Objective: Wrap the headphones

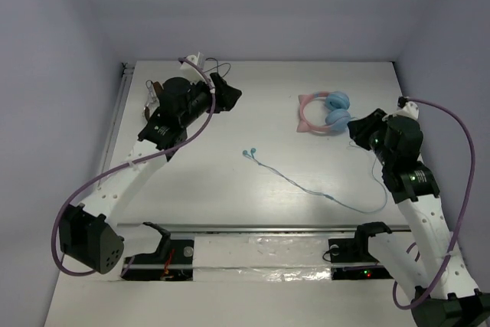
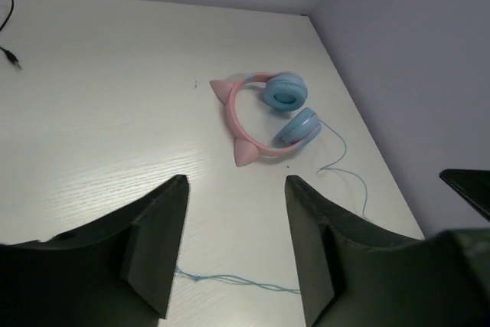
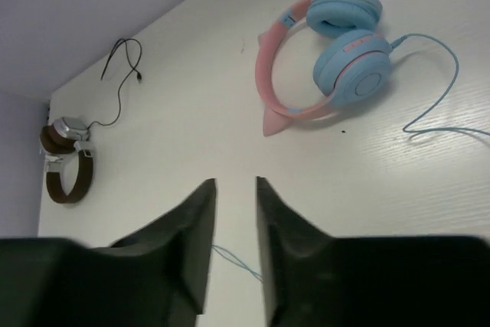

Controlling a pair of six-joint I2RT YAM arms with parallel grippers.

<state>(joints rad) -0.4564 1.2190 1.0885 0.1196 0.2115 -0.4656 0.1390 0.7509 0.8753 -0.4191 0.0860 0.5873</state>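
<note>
The headphones (image 1: 321,112), with a pink cat-ear band and light-blue cups, lie flat at the back right of the table. Their thin light-blue cable (image 1: 306,188) runs down the right side, then trails left across the middle to two small round earbuds. My left gripper (image 1: 230,93) is open and empty at the back left, well left of the headphones (image 2: 285,91); the cable (image 2: 230,279) passes below its jaws (image 2: 236,189). My right gripper (image 1: 357,129) hovers just right of the ear cups (image 3: 360,67), its jaws (image 3: 236,185) narrowly apart and empty.
Brown headphones (image 3: 65,166) with a black cable (image 3: 122,74) lie at the back left, mostly under my left arm in the top view (image 1: 151,97). Walls enclose the table on three sides. A metal rail (image 1: 268,227) runs along the near edge.
</note>
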